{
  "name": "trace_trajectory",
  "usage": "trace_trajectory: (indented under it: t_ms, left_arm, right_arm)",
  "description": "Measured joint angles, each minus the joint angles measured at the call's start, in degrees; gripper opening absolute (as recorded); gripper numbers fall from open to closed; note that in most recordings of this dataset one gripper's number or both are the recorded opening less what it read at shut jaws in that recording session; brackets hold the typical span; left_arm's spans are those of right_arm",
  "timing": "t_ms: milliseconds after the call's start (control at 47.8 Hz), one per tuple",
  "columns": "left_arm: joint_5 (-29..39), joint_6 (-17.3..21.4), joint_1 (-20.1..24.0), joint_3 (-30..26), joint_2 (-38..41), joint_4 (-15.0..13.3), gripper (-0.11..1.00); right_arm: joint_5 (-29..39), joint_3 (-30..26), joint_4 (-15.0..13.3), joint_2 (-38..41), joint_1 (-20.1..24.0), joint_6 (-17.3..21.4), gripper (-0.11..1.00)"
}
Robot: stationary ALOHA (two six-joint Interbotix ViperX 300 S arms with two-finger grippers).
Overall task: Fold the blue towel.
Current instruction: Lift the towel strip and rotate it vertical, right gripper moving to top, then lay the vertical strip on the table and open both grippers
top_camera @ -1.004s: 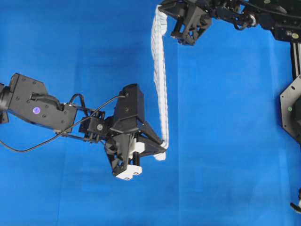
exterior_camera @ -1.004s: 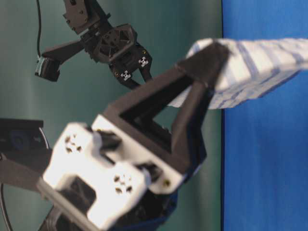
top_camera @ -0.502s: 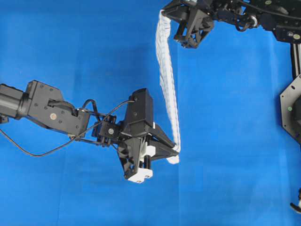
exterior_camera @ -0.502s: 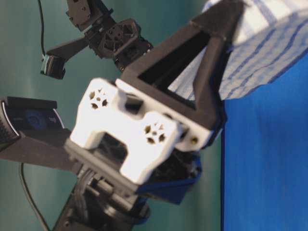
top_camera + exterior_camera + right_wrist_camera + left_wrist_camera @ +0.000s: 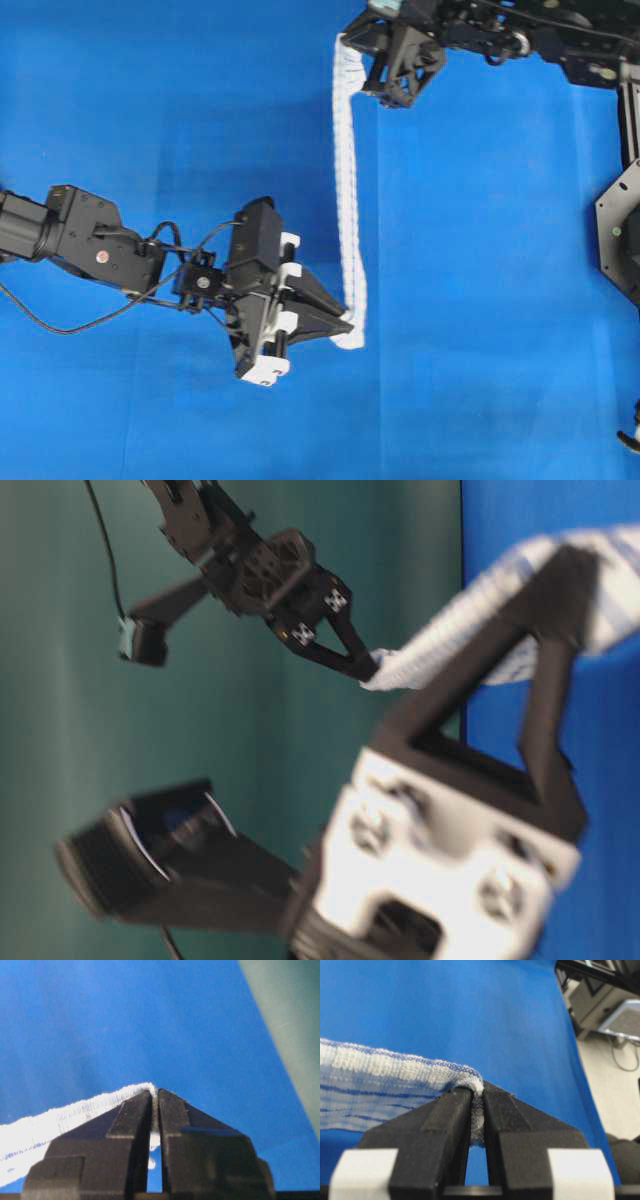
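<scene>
Towel point(image 5: 347, 190) stretched taut above table point(image 5: 150, 100), left end effector point(image 5: 344, 322) and right end effector point(image 5: 345, 42) each clamped on a corner, likely for a straight fold.

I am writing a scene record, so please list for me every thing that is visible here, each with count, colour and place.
blue towel: one, white with thin blue stripes, stretched in the air between the two pincers, above the table covering.
table covering: one, plain blue, under everything in the overhead view.
backdrop: one, dull green, behind the arms in the table-level view.
left pincer: one, black with white parts, lower middle of the overhead view, shut on the towel's near end.
right pincer: one, black, top of the overhead view, shut on the towel's far end.
</scene>
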Motion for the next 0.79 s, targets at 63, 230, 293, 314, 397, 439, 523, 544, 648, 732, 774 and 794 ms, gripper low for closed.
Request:
trace_trajectory:
  t_ms: [63, 230, 293, 314, 397, 439, 523, 544, 648, 732, 774, 794]
  left_arm:
    - [-0.4, -0.6, -0.2, 1.1, 0.0, -0.7, 0.04]
    - [-0.6, -2.2, -0.8, 3.3, 0.0, -2.8, 0.04]
    - [-0.6, -2.5, -0.9, 4.1, -0.1, -4.5, 0.04]
    - [-0.7, -2.5, -0.9, 4.4, -0.1, -5.0, 0.04]
    - [-0.9, -2.5, -1.0, 6.0, -0.1, -7.6, 0.04]
    - [-1.0, -2.5, -1.0, 6.7, -0.1, -8.7, 0.04]
    - [-1.1, -2.5, -1.2, 8.2, -0.2, -11.0, 0.04]
    - [-1.1, -2.5, -1.2, 8.4, -0.2, -11.4, 0.04]
    - [-1.1, -2.5, -1.8, 9.1, -0.4, -12.7, 0.13]
    - [-1.1, -2.5, -2.3, 9.3, -0.4, -13.0, 0.30]
    - [-1.1, -2.5, -2.5, 9.3, -0.4, -13.1, 0.41]
    - [-1.1, -2.5, -2.5, 9.4, -0.4, -13.1, 0.46]
  right_arm:
    - [1.1, -1.6, -0.2, 2.1, 0.1, -0.1, -0.03]
    - [3.6, -5.8, -1.1, 7.5, 1.1, -0.2, -0.03]
    - [3.8, -7.3, -1.8, 9.1, 1.6, -0.3, -0.03]
    - [3.9, -7.7, -1.8, 9.5, 1.8, -0.3, -0.03]
    - [4.0, -9.3, -2.1, 10.6, 2.4, -0.2, -0.03]
    - [4.0, -10.3, -2.2, 11.3, 2.8, -0.2, -0.03]
    - [4.0, -11.7, -2.2, 12.2, 3.2, -0.2, -0.03]
    - [4.0, -12.0, -2.3, 12.5, 3.2, -0.3, -0.03]
    - [4.0, -13.1, -2.2, 13.8, 3.1, -0.3, -0.03]
    - [4.0, -14.2, -2.3, 15.0, 3.1, -0.4, -0.03]
    - [4.0, -14.6, -2.3, 15.6, 3.2, -0.4, -0.03]
    - [4.0, -14.8, -2.3, 15.9, 3.2, -0.4, -0.02]
